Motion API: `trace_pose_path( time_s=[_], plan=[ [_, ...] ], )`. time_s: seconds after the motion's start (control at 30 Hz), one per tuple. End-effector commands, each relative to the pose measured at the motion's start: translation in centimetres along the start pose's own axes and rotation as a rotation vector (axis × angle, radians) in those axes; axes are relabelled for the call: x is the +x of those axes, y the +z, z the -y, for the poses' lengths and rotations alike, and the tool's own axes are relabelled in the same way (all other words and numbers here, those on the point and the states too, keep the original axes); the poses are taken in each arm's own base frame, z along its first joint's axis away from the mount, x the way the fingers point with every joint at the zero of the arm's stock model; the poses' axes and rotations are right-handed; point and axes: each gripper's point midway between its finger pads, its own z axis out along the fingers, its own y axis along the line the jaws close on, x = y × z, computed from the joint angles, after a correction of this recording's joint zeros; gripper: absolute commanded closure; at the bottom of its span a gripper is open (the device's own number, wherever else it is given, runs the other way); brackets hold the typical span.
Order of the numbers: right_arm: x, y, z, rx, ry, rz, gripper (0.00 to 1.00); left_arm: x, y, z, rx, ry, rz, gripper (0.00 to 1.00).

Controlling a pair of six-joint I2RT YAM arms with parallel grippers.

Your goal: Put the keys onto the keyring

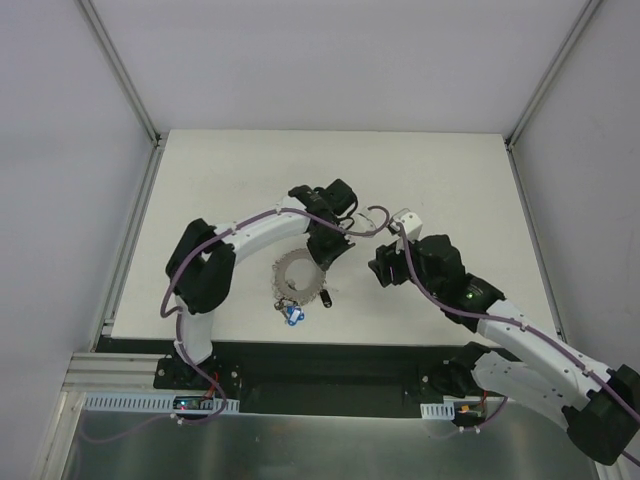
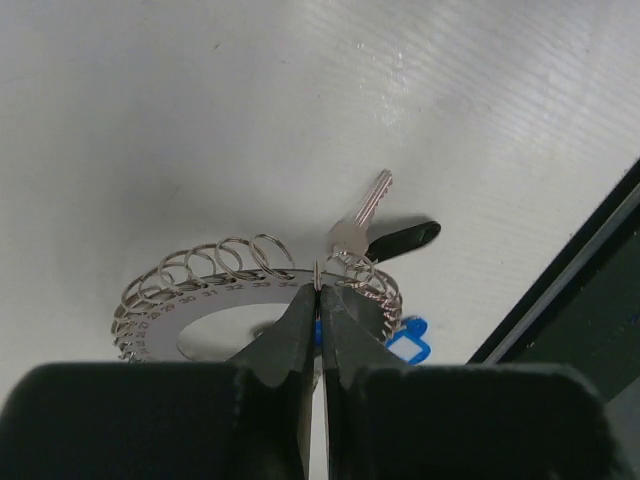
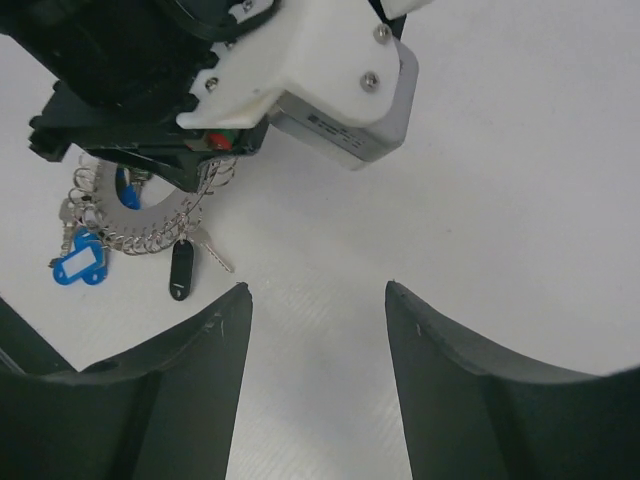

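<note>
Site: robotics lab, bench-top test cell. Indicators: plain white table [image 1: 200,180]; blank white wall panels [image 1: 330,60] behind and to both sides of the table, joined by aluminium frame posts [image 1: 118,70] rising from its far corners; black mounting strip [image 1: 330,365] along the table's near edge, carrying two white-and-black arms [image 1: 250,235] with exposed purple cables [image 1: 425,285]; slotted white cable duct [image 1: 130,403] and small lit circuit boards [image 1: 190,404] just below that strip; bare sheet-metal deck [image 1: 320,450] beyond the strip, on the side away from the table.
</note>
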Motion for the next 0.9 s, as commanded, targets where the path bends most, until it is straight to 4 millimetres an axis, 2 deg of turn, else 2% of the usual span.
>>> trace_pose_path(
  time_s=[0.0,0.13,0.33,0.37,0.47,0.6,0.7,0.73,0.8,0.83,0.87],
  plan=[
    [1.4,-1.4,3.0,0.175,0.07,0.01,0.41,-1.9,1.9,0.6,0.018,0.005,-0.023,1.0],
    [2.3,-2.8,4.0,0.239,0.1,0.021,0.41,-3.5,3.8,1.2,0.038,0.04,0.003,1.0],
    [3.2,-3.7,4.4,0.267,0.109,0.002,0.41,-4.1,6.0,1.5,0.048,0.024,-0.001,1.0],
    [3.2,-3.8,4.5,0.268,0.107,0.002,0.41,-4.6,6.0,1.5,0.049,0.022,0.016,0.94],
    [3.2,-4.0,4.4,0.262,0.1,0.004,0.41,-5.3,5.9,1.7,0.049,0.018,0.047,0.9],
    [2.9,-4.3,4.4,0.26,0.096,0.006,0.41,-6.3,5.1,1.4,0.013,0.01,0.102,0.82],
    [2.9,-4.3,4.1,0.245,0.087,0.0,0.41,-7.0,3.6,1.1,-0.027,0.003,0.166,0.77],
    [2.9,-4.3,4.0,0.236,0.076,-0.003,0.41,-7.6,2.0,1.1,-0.051,0.004,0.212,0.75],
    [2.7,-4.2,3.6,0.213,0.069,-0.006,0.41,-7.0,1.3,0.6,-0.082,-0.024,0.231,0.69],
    [2.8,-4.0,3.5,0.204,0.064,-0.01,0.41,-7.7,-0.5,0.4,-0.103,-0.025,0.288,0.64],
    [2.6,-3.9,3.2,0.187,0.061,-0.005,0.41,-6.9,-0.7,0.1,-0.111,-0.055,0.288,0.62]
  ],
)
